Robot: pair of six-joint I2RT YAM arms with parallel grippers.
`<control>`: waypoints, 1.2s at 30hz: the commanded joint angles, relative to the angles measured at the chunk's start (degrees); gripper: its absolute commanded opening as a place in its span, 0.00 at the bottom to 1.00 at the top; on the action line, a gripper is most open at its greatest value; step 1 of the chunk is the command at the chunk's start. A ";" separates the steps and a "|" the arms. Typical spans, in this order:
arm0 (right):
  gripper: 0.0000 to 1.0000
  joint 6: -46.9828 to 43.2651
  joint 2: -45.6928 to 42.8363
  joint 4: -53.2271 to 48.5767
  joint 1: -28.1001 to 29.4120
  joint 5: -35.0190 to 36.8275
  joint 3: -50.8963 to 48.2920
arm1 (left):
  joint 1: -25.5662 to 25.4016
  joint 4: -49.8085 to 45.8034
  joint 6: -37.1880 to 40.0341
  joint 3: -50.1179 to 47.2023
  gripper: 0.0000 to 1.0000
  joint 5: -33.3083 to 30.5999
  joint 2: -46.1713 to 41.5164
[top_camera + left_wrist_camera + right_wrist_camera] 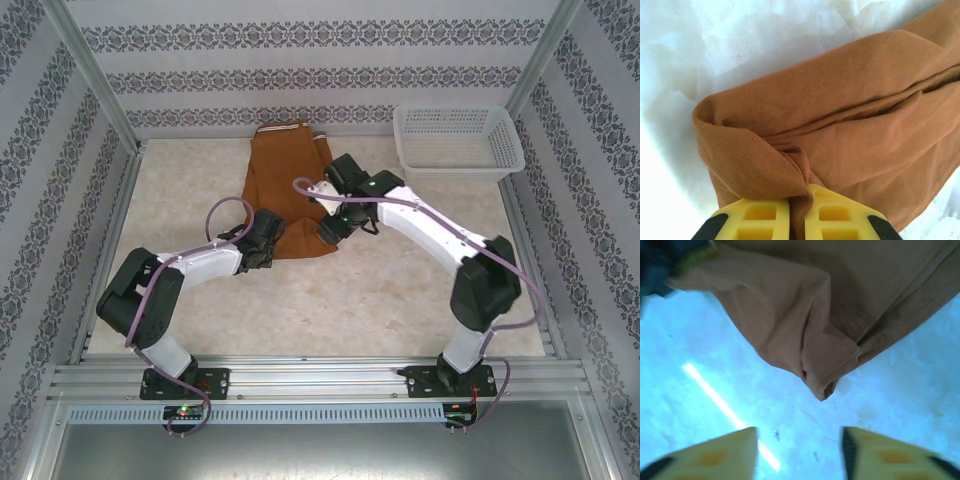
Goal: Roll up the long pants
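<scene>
Table (pixel 400 290): pale marbled top, patterned walls on three sides.

Long pants (pixel 290 185): rust-brown, lying lengthwise at far centre. The leg ends are against the back wall and the waist is toward the arm bases. The near end sits between the two grippers and looks bunched, not flat.

Basket (pixel 460 140): white, far-right corner, apart from the pants.

Left arm (pixel 190 265): reaches in low from the left to the near-left corner of the pants.

Right arm (pixel 430 225): arcs in from the right to the near-right corner.

Left gripper (pixel 268 240): clamped on cloth. In the left wrist view the yellow fingers (pixel 760 217) are together with a ridge of pants (pixel 850 125) pinched between them. The waist end is folded over itself just ahead of the tips.

Right gripper (pixel 335 228): jaws spread wide, holding nothing. In the right wrist view bare table shows between the fingers (pixel 875 452). A pants (pixel 790 315) corner lies just ahead of the tips, not between them. Can't tell whether the fingertips touch the table.
</scene>
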 commanded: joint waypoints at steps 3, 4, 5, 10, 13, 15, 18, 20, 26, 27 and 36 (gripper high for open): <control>0.00 3.55 4.10 4.75 1.01 -4.63 1.62 | 2.02 -1.24 2.72 1.92 0.05 2.27 3.31; 0.00 3.44 6.33 4.71 0.94 -4.66 2.63 | 2.33 -1.36 2.89 2.07 0.05 2.62 3.57; 0.00 3.52 9.08 4.51 0.86 -5.10 4.06 | 2.51 -1.38 3.14 2.34 0.05 2.89 3.78; 0.00 3.66 20.53 5.50 0.21 -6.58 9.94 | 3.48 -2.03 3.59 2.60 0.06 3.45 3.85; 0.00 2.94 26.96 3.94 -1.10 -6.02 14.08 | 4.39 -2.43 4.31 2.87 0.14 3.51 3.94; 0.00 2.82 30.37 3.06 -2.21 -6.24 16.28 | 5.33 -2.47 5.38 3.12 0.61 3.45 3.73; 0.00 2.76 33.51 1.75 -3.31 -7.72 18.82 | 6.79 -2.67 8.21 4.62 1.00 4.25 2.81; 0.00 2.47 34.54 0.90 -3.36 -7.80 19.88 | 7.17 -4.68 10.18 6.93 1.00 5.71 1.61; 0.00 2.47 35.00 1.38 -3.50 -8.04 20.21 | 5.54 -13.13 14.86 15.06 0.49 14.37 -1.38; 0.00 2.47 35.03 1.38 -3.49 -8.13 20.19 | 4.70 -14.03 15.02 15.59 0.33 14.68 -1.93; 0.00 2.05 35.89 1.16 -3.71 -8.38 19.64 | 1.66 -20.40 16.16 18.75 0.95 16.25 -6.15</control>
